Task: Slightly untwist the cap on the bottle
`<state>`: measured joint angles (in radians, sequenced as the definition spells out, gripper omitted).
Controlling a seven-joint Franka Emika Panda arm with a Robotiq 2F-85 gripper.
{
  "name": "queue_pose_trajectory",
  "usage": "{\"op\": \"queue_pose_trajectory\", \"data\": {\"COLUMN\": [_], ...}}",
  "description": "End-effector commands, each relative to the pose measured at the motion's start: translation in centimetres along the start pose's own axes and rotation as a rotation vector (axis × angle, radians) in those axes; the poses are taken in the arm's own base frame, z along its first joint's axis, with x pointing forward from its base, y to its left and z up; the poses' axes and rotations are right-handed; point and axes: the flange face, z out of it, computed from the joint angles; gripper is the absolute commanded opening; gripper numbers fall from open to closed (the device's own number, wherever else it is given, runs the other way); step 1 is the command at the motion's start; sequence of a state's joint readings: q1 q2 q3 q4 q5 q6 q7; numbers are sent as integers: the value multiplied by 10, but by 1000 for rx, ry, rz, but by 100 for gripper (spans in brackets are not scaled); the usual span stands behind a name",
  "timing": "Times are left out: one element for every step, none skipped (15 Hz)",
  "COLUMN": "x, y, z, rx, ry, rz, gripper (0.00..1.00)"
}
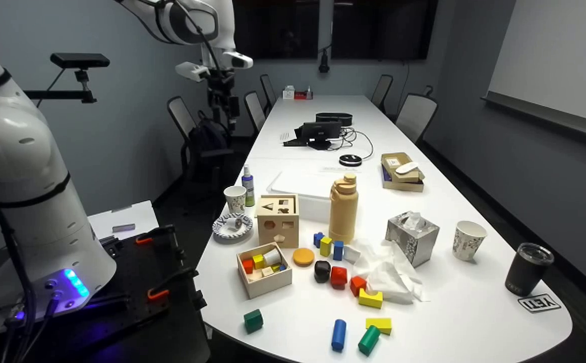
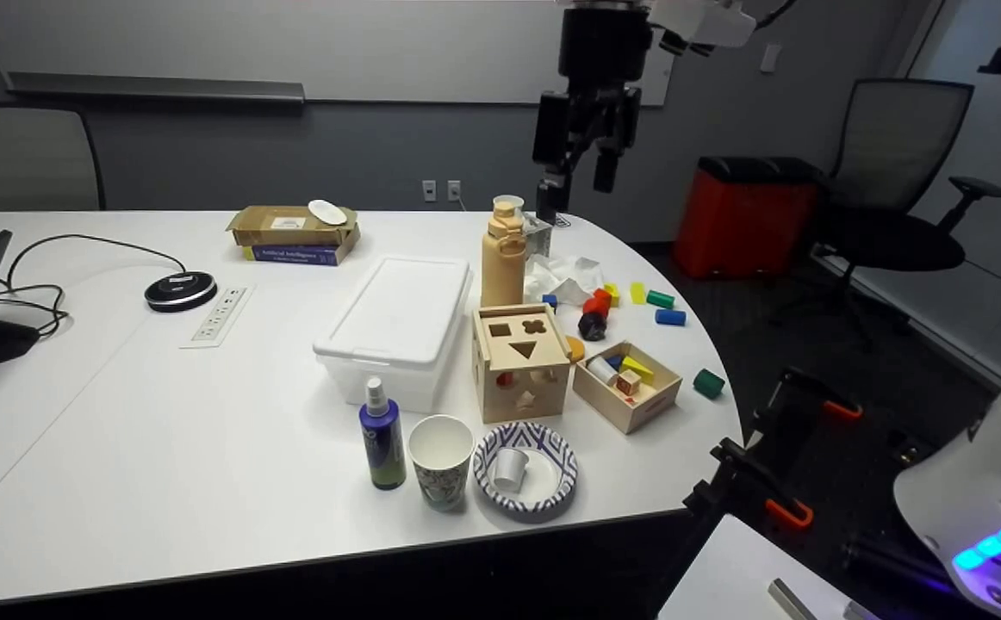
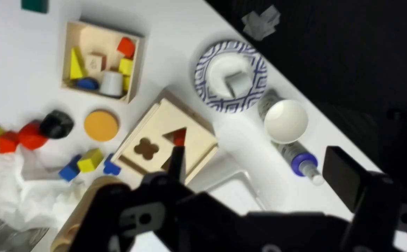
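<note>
The tall tan bottle (image 1: 343, 214) stands upright on the white table, with its small round tan cap (image 1: 349, 178) on top. In an exterior view the bottle (image 2: 502, 269) and its cap (image 2: 506, 210) also show. In the wrist view the bottle (image 3: 84, 206) is at the lower left, partly covered by a gripper finger; its top end is at the lower picture edge and the cap is hard to make out. My gripper (image 3: 259, 168) is open and empty, with wide-apart fingers. It hangs high above the table, apart from the bottle, in both exterior views (image 1: 225, 118) (image 2: 578, 185).
A wooden shape box (image 2: 522, 366) and a lidded plastic bin (image 2: 397, 310) stand beside the bottle. Nearby are a spray bottle (image 2: 382, 439), paper cup (image 2: 441, 461), patterned bowl (image 2: 565, 469), block tray (image 1: 268, 287), crumpled tissue (image 1: 394, 277), tissue box (image 1: 419, 242) and several loose blocks.
</note>
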<state>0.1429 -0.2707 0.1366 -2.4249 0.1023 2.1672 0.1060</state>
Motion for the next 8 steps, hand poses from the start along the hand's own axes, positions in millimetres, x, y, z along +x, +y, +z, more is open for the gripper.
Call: {"op": "queue_pose_trajectory", "data": {"x": [42, 56, 68, 81, 93, 104, 116, 128], "y": [42, 58, 73, 89, 104, 117, 130, 141], "z": [-16, -20, -22, -24, -25, -26, -23, -19], "rx": [-119, -147, -171, -176, -179, -185, -182, -171], "ry": [155, 208, 254, 286, 314, 339, 353, 360], "rz": [5, 14, 26, 47, 66, 84, 102, 121], "gripper": [100, 100, 100, 100, 100, 100, 100, 100]}}
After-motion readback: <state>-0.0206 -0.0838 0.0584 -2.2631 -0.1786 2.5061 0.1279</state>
